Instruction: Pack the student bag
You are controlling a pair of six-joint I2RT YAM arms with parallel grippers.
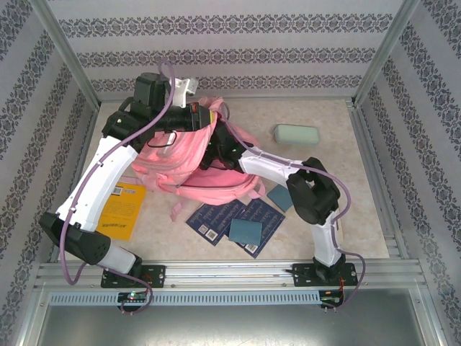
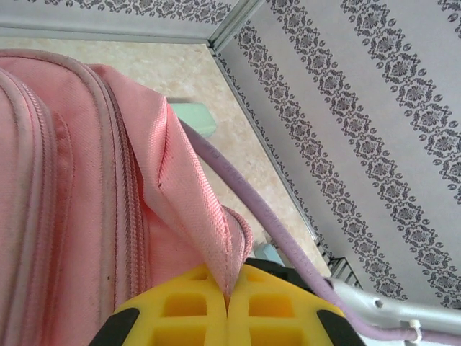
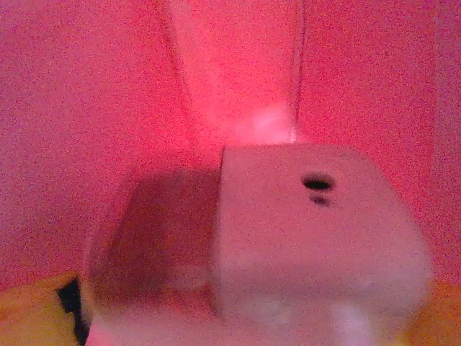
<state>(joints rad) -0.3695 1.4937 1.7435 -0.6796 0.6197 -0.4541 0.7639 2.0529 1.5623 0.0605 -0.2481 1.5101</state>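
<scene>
The left gripper [image 2: 227,306] pinches shut on a fold of the student bag [image 2: 72,187] just ahead of its pads, propping the mouth, while the right gripper [image 3: 238,328] sits inside the bag — jaws wide either side of 1 pale box [image 3: 310,223], gripped or not I cannot tell — so it should release fully, then back straight out.

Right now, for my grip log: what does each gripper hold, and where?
Left gripper pinches a fabric fold of the bag beside its zipper. Right gripper sits inside the bag at a box; hold cannot be told.
</scene>
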